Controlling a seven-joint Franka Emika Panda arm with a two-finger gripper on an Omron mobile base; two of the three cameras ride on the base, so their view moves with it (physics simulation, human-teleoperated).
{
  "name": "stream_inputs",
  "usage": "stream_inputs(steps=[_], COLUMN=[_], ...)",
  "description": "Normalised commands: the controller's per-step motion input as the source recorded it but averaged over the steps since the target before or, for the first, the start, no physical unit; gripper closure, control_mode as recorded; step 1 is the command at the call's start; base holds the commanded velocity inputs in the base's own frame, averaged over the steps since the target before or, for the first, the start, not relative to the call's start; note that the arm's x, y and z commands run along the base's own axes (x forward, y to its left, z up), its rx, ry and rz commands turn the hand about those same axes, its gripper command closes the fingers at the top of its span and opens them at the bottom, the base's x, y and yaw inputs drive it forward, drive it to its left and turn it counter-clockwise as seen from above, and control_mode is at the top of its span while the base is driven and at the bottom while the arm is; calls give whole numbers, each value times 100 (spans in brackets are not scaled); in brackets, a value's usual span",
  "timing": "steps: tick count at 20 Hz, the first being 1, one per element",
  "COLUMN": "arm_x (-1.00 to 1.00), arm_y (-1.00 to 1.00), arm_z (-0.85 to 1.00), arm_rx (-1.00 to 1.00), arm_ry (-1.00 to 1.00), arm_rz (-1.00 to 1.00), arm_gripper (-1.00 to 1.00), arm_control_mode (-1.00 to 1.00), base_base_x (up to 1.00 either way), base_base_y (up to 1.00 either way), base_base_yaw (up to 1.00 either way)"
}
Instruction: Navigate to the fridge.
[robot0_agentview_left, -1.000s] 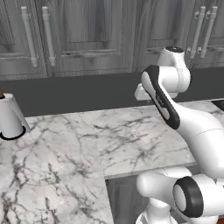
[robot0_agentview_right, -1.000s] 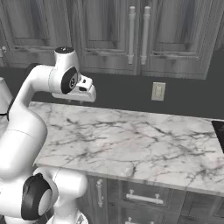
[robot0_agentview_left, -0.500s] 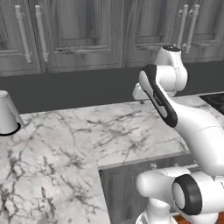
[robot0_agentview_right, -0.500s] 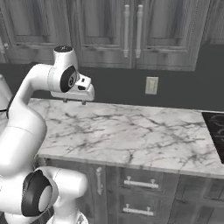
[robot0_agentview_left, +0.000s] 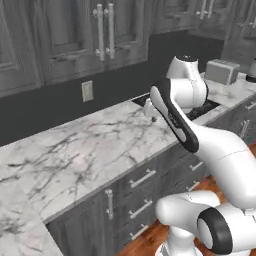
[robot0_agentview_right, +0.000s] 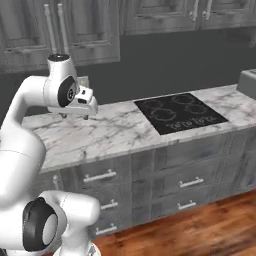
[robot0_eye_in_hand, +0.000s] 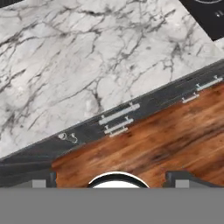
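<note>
The tall dark French-door fridge that the task names lies outside all three views, so the robot is judged to be in the travelling step, with the goal not yet reached. What faces the base is a run of white marble counter with grey veins (robot0_agentview_right: 115, 132), carrying a flat black glass cooktop with four ring marks (robot0_agentview_right: 181, 112) and, further along, a boxy grey toaster (robot0_agentview_left: 221, 71). Below it are dark grey wood-grain drawer fronts with thin horizontal handles (robot0_agentview_right: 190, 182); above, grey wood-grain wall cabinets with long vertical handles (robot0_agentview_left: 105, 30) over a dark backsplash with a pale outlet plate (robot0_agentview_left: 87, 91). The floor is reddish-brown plank wood (robot0_eye_in_hand: 148, 144). The two-finger gripper (robot0_agentview_right: 75, 115) hangs over the counter holding nothing; its jaws are parted. The next move probably calls for driving or turning the base until the fridge comes into view, keeping the arm clear of the counter edge. No brand, label or writing is readable anywhere.
</note>
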Motion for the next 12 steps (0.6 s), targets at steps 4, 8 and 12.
stream_inputs(steps=[4, 8, 12], arm_x=[0, 0, 0], arm_y=[0, 0, 0], arm_z=[0, 0, 0], arm_rx=[0, 0, 0], arm_ry=[0, 0, 0], arm_rz=[0, 0, 0], arm_gripper=[-100, -100, -100], arm_control_mode=[100, 100, 100], base_base_x=[0, 0, 7], base_base_y=[-1, -19, -36], base_base_yaw=[-100, -99, -94])
